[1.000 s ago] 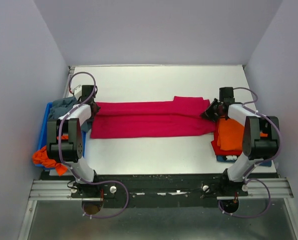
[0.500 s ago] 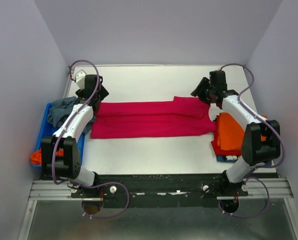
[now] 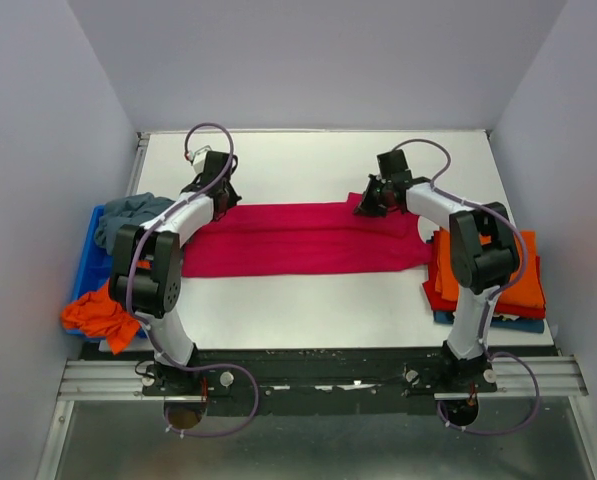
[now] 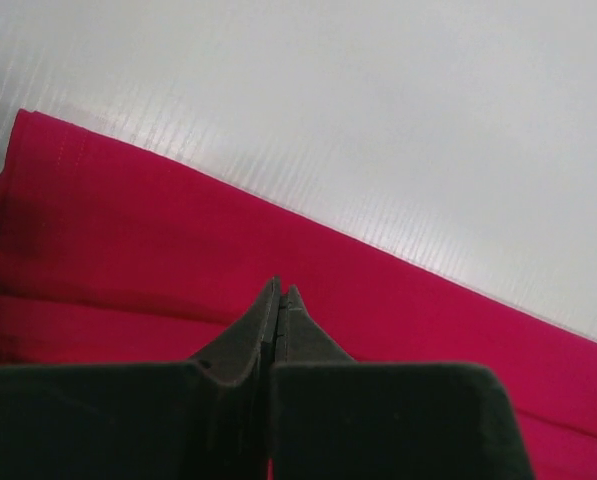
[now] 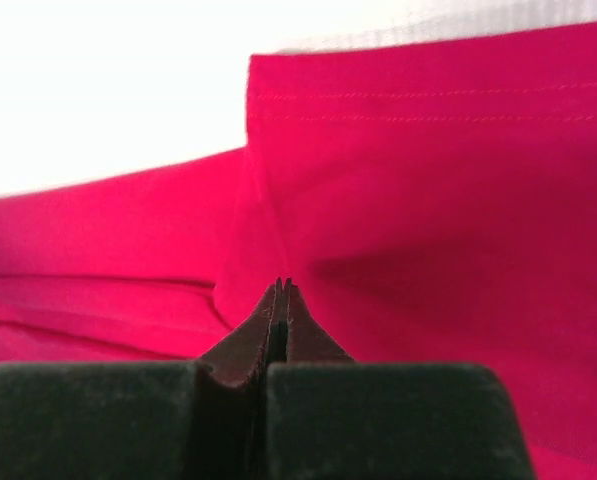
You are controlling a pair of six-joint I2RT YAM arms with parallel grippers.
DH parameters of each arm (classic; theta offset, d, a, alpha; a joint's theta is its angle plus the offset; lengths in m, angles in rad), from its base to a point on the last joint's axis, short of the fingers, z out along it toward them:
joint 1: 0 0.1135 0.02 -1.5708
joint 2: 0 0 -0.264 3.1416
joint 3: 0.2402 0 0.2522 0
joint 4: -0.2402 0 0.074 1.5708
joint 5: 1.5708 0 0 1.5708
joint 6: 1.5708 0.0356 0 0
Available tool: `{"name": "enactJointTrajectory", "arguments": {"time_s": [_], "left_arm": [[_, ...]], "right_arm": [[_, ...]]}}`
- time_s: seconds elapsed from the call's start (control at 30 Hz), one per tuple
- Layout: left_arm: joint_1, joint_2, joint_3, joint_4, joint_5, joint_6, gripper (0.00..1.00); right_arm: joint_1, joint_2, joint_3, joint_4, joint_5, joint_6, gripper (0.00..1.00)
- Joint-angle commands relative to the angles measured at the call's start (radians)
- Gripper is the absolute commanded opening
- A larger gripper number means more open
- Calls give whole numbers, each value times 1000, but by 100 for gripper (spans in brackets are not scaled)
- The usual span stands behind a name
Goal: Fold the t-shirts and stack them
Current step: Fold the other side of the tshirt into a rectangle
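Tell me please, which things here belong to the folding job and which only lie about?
Job: crimson-pink shirt; folded orange shirt at right; grey-blue shirt; crumpled orange shirt.
Lying about: blue tray; table.

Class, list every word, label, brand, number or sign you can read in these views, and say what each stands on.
None: no readable text shows on the crimson shirt, the stack, the tray or the table.
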Motion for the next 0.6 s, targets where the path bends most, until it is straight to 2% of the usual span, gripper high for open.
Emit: {"name": "enactJointTrajectory", "arguments": {"time_s": [0.0,0.2,0.4,0.57], "left_arm": [[8,67,65,-81,-34,17,0],[24,140,90,-108,-24,3,0],[29,208,118,-128,5,-12,0],[29,246,141,-129,18,-20,0]], "right_arm": [[-3,43,59,-50,2,21,1],[-5,86,98,-116,114,55,1],[-5,194,263,-294,163,78,1],[-5,218,285,-311,201,88,1]]}}
